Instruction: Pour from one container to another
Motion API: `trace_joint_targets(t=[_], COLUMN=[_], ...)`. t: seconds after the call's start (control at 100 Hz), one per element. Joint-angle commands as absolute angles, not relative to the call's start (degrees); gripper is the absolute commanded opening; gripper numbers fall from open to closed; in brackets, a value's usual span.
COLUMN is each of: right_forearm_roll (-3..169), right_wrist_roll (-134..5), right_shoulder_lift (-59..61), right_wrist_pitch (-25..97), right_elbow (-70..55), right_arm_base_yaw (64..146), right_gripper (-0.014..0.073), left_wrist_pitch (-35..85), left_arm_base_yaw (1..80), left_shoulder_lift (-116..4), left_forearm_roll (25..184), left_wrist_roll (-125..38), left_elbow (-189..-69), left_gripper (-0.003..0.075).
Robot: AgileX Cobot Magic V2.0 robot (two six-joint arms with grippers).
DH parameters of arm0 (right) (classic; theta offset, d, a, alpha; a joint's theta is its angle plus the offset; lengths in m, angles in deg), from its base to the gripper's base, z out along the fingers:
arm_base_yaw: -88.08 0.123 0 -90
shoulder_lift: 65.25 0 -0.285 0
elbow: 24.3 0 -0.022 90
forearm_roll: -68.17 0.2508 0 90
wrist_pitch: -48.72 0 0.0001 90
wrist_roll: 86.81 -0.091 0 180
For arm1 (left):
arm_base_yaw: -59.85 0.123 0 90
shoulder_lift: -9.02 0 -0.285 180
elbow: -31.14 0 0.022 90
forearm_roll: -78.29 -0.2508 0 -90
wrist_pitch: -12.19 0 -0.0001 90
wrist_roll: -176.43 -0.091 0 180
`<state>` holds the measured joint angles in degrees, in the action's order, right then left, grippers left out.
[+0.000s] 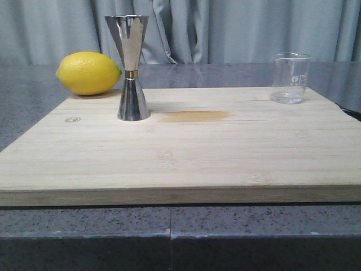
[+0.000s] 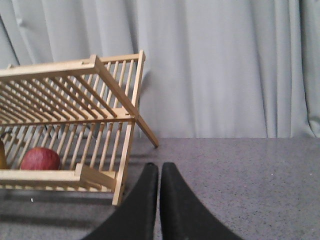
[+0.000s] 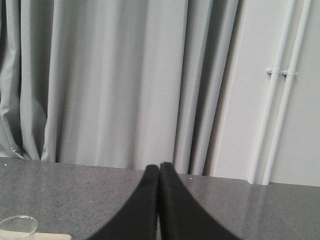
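Upright steel jigger (image 1: 130, 68) at board's (image 1: 186, 158) far left, small glass beaker (image 1: 290, 78) far right, well apart; left hand (image 2: 159, 172) and right hand (image 3: 159, 172) both closed, empty, beaker nearer the right.

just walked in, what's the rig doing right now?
Nothing is being held. Both the left gripper and the right gripper have their jaws shut, over bare countertop. On the cutting board a steel jigger stands upright at the left and a glass beaker at the right rear, apart. A lemon lies on the board's rear left corner. A damp-looking stain marks the wood beside the jigger. This fits either before a pour or after one.
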<state>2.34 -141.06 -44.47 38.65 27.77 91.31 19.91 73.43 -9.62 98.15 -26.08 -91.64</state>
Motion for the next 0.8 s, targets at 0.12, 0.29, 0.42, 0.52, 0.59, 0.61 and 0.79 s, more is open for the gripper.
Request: trace_joint_targets(t=[0.12, 0.29, 0.42, 0.52, 0.59, 0.61, 0.79], right_forearm_roll=[1.5, 1.5, 1.5, 1.5, 1.5, 1.5, 1.5], right_wrist_roll=[-140.7, -140.7, -140.7, -140.7, -140.7, -140.7, -140.7], right_shoulder_lift=[-44.0, -44.0, -44.0, -44.0, -44.0, -44.0, -44.0], right_wrist_pitch=[40.0, 40.0, 40.0, 40.0, 40.0, 40.0, 40.0], right_elbow=[26.4, 26.4, 26.4, 26.4, 26.4, 26.4, 26.4], right_arm_base_yaw=[91.3, 91.3, 91.3, 91.3, 91.3, 91.3, 91.3], right_gripper=[-0.0071, -0.0072, -0.0071, -0.0071, -0.0071, -0.0072, -0.0072], left_wrist_pitch=[3.3, -1.6, -1.5, -1.0, -0.1, 0.1, 6.6], left_arm_base_yaw=[72.9, 72.8, 69.5, 64.6, 60.9, 59.9, 56.3], left_shoulder_lift=[-5.9, 0.2, 2.9, 2.8, 2.8, 2.8, 2.8], left_forearm_roll=[67.3, 66.6, 65.8, 64.3, 62.8, 62.8, 63.4], left_wrist_roll=[14.1, 17.8, 19.9, 19.9, 19.9, 19.9, 19.9], left_elbow=[-84.3, -74.7, -70.7, -69.9, -69.9, -69.9, -69.8], left_gripper=[-0.0019, -0.0019, -0.0019, -0.0019, -0.0019, -0.0019, -0.0019])
